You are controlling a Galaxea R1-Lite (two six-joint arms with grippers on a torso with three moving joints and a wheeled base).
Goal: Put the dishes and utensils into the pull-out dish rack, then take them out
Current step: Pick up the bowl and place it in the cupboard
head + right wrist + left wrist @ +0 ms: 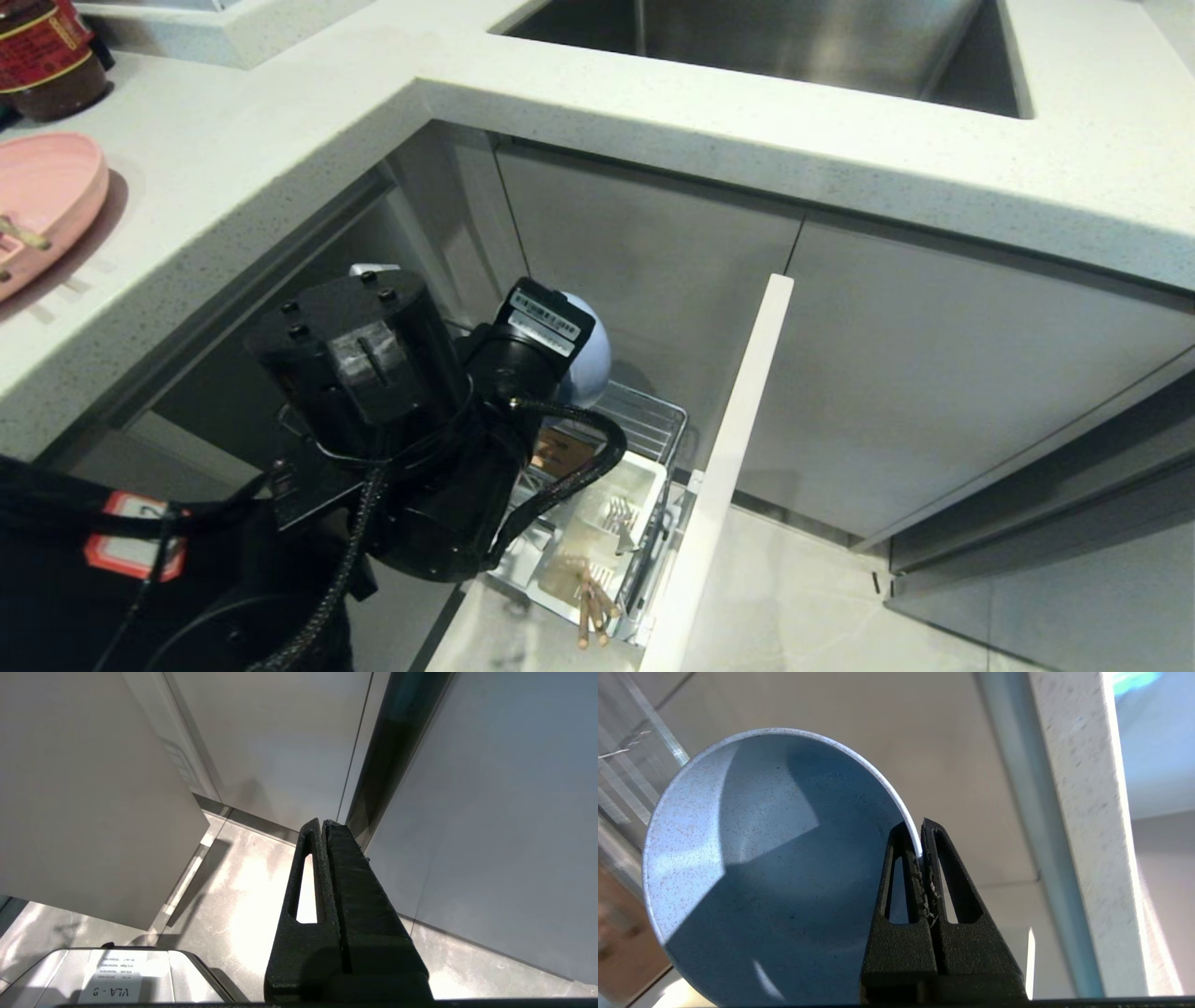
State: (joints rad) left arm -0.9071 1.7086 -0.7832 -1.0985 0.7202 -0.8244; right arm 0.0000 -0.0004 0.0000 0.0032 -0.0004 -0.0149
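Pinched on the rim of the pale blue bowl (775, 868), the left gripper (922, 844) has 1 finger inside the rim and 1 outside it. Seen from the head camera, the bowl (590, 359) is held on edge above the rear of the pull-out dish rack (653, 425), with the left arm covering most of it. Grey cabinet doors stand behind the bowl, and the rack's tall white front panel (738, 448) rises just to its right. Open floor lies beyond that panel. In the rack, the white cutlery cup (607, 532) holds the chopsticks (590, 611) at its near end. Up on the tabletop (280, 149), the pink plate (47, 201) sits at the far left edge, well apart from the rack. Parked low beside the cabinets, the right gripper (322, 823) has its fingers pressed together, holding nothing.
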